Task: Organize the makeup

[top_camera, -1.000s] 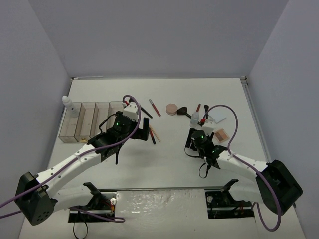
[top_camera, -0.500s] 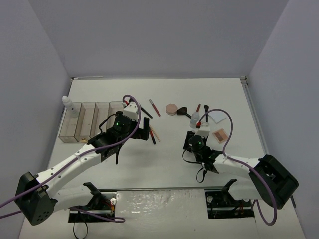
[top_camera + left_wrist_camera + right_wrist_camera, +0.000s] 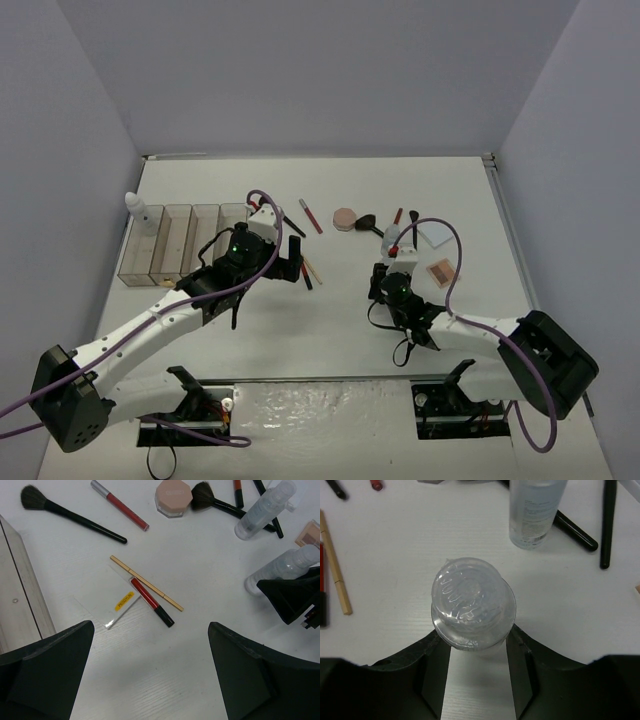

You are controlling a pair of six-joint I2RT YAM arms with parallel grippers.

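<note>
Top view, bins: four clear bins [image 3: 190, 232] stand in a row at the left of the table [image 3: 330, 330]. A white bottle [image 3: 140, 213] is at the far end of the leftmost one; whether it lies inside cannot be told.
Top view, claws: the left gripper [image 3: 290, 266] hangs just right of the bins. The right gripper [image 3: 392, 258] is at a clear bottle [image 3: 391, 238] among the makeup.
Left wrist view, bin: one clear bin wall [image 3: 22, 595] shows at the left edge.
Left wrist view, claw: the left gripper [image 3: 151, 630] is spread wide, holding and touching nothing.
Left wrist view, makeup: a red pencil [image 3: 150, 600], a tan pencil [image 3: 146, 583] and a clear sachet [image 3: 111, 607] lie together on the table just ahead of the spread jaws.
Right wrist view, claw: the right gripper [image 3: 478, 645] is drawn in narrow, its fingers [image 3: 436, 665] close on either side of the clear bottle [image 3: 472, 602]. They most likely press it.
Right wrist view, makeup: the clear bottle stands upright between the jaws; a second bottle [image 3: 536, 512] is just beyond it.
</note>
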